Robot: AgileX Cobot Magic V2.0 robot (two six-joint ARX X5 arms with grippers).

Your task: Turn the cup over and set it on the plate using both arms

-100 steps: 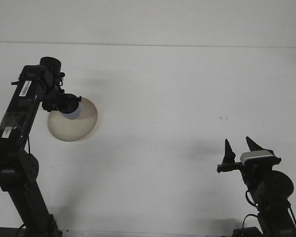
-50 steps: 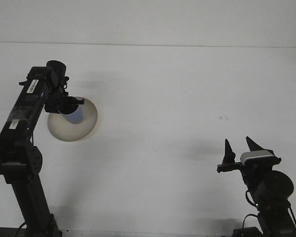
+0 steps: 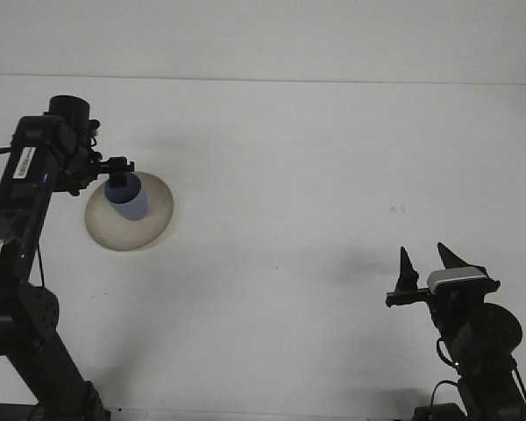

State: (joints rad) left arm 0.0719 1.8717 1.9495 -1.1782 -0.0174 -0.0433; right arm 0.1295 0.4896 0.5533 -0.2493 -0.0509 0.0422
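Observation:
A blue cup (image 3: 130, 200) stands on the beige plate (image 3: 149, 226) at the left of the white table. My left gripper (image 3: 117, 173) is at the cup's upper left rim, open, and its black arm hides the plate's upper left edge. Whether a finger still touches the rim I cannot tell. My right gripper (image 3: 427, 263) is far off at the lower right, pointing up, open, with nothing between its fingers.
The left arm's long black links (image 3: 22, 219) rise along the left edge of the view. The right arm's base (image 3: 478, 338) fills the lower right corner. The table's far edge (image 3: 263, 79) meets a pale wall.
The left arm has swung back to the left and slightly up, uncovering most of the blue cup, which stays on the plate. The right arm has not moved.

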